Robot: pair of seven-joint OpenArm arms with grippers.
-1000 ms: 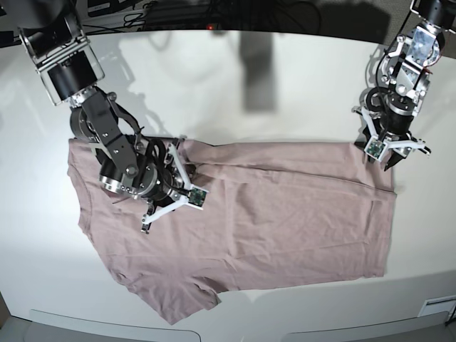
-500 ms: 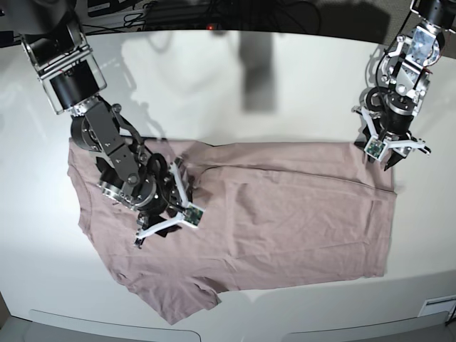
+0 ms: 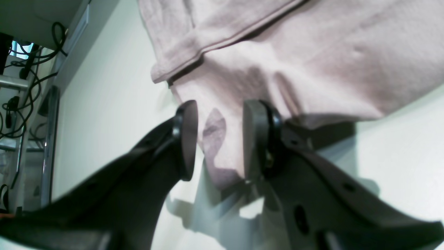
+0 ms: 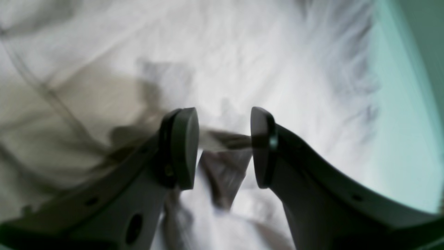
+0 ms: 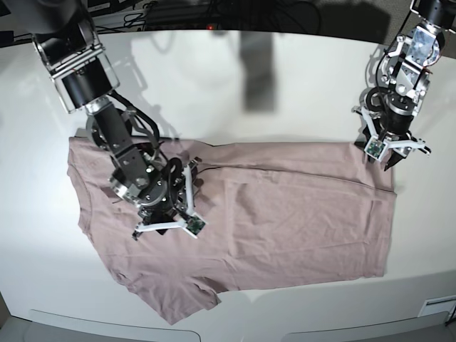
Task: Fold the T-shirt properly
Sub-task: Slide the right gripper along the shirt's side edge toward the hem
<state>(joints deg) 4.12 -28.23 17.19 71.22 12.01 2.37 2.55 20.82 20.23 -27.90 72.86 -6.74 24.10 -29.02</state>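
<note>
Lying flat, plain pink T-shirt, no readable print, white table

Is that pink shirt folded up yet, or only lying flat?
Mostly spread out. The T-shirt lies open across the table, a sleeve sticking out below; only its top edge looks turned over.

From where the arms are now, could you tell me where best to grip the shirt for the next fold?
Probably the hem corner of the shirt at the left claw: it already lies between the open jaws. Come from the table side, low, since the fabric lies flat and layered there.
</note>
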